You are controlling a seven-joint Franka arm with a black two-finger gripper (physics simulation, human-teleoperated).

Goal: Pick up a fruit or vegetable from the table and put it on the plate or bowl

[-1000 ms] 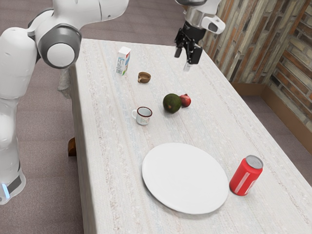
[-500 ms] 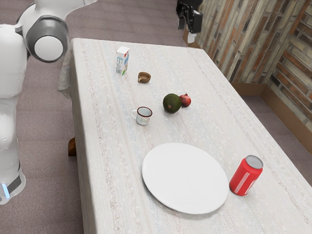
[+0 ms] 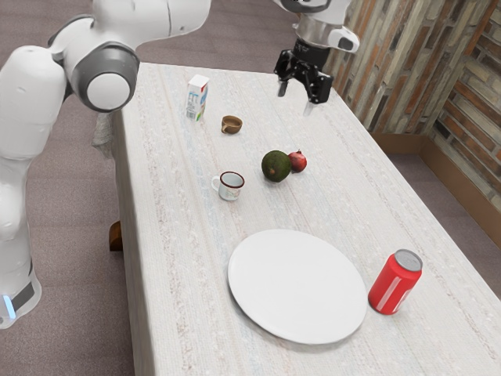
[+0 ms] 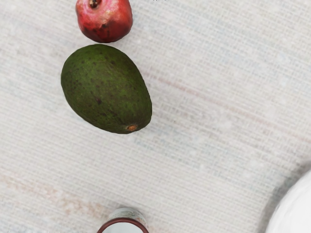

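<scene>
The gripper [image 3: 295, 95] hangs high over the table [image 3: 368, 196] with its two fingers apart and nothing between them. The task's fruit lie on the tabletop below it, on the side toward the plate [image 3: 297, 285]. They are an avocado [image 3: 275, 166] and a pomegranate [image 3: 297, 161].

The likeliest trouble is their closeness. In the wrist view the pomegranate [image 4: 103, 18] sits just beside the avocado's [image 4: 106, 88] blunt end (whether they touch I cannot tell). A finger coming down between them could knock one and send it rolling. The avocado is egg-shaped and lies on its side, so a grasp across its tapered end would probably squeeze it out of the fingers. A grasp across the widest part looks safer. The white mug [image 3: 229, 186] stands near the avocado, on the far side from the pomegranate, and a wide approach from there could clip it. The plate is flat with a low rim, so a round fruit released from any height might roll off it. The red can [image 3: 395, 282] stands just beside the plate's far edge and could be tipped by an overshoot.

Counted from the exterior view's left to its right, all lower than the gripper:
- one milk carton [image 3: 198, 97]
- one small brown cup [image 3: 231, 124]
- one white mug
- one avocado
- one pomegranate
- one plate
- one red can

That makes two fruit to choose from and one place to put them. The plate has nothing on it.
</scene>
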